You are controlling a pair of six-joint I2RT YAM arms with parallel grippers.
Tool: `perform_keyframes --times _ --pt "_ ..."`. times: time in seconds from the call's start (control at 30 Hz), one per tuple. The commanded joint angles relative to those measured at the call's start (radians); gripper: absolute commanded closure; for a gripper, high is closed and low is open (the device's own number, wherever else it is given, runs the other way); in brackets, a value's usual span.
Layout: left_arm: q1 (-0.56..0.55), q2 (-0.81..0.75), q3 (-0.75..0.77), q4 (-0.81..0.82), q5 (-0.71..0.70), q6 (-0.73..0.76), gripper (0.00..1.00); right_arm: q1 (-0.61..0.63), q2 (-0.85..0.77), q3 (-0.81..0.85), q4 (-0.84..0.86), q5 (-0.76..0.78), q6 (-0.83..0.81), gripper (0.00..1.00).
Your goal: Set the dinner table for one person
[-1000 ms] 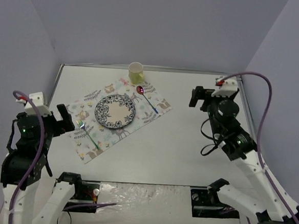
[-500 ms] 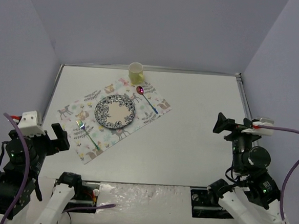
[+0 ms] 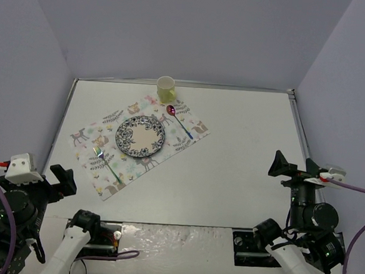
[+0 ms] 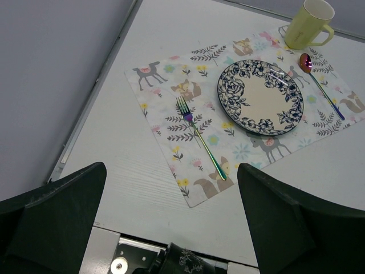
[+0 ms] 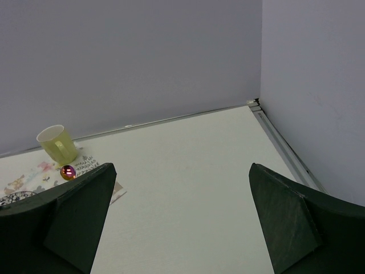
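White and matte, the dinner table (image 3: 251, 135) fills most of my overhead feed, with a thin metal rim along its far and side edges. On its left half lies a cloth placemat (image 3: 90, 133) printed with deer and flowers, turned at an angle to the table edges. A blue-patterned plate (image 3: 140, 136) sits in the middle of the mat. A fork (image 3: 107, 163) with a rainbow sheen lies on the mat at the plate's near-left side, close to it but not touching. A spoon (image 3: 180, 120) of the same finish lies on the mat at the far-right side. A pale yellow mug (image 3: 166, 89) stands upright at the mat's far corner, just beyond the spoon's bowl (it looks to rest partly on the cloth, though I can't be sure from these angles). My left gripper (image 4: 171, 166) hangs above the near-left corner of the table, fingers spread wide with nothing between them. The right gripper (image 3: 293, 168) is likewise wide apart and empty, over the near-right part of the table, well apart from the setting
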Motion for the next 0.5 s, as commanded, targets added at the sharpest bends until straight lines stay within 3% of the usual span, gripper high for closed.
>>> perform_keyframes --times 0.0,0.47 --pt "-0.014 0.014 0.014 0.016 -0.033 -0.022 0.03 -0.003 -0.025 -0.018 0.073 -0.013 -0.028 0.0" --pt "-0.014 0.022 0.014 0.019 -0.023 -0.016 0.03 -0.002 0.035 0.005 0.049 -0.041 -0.018 0.0"
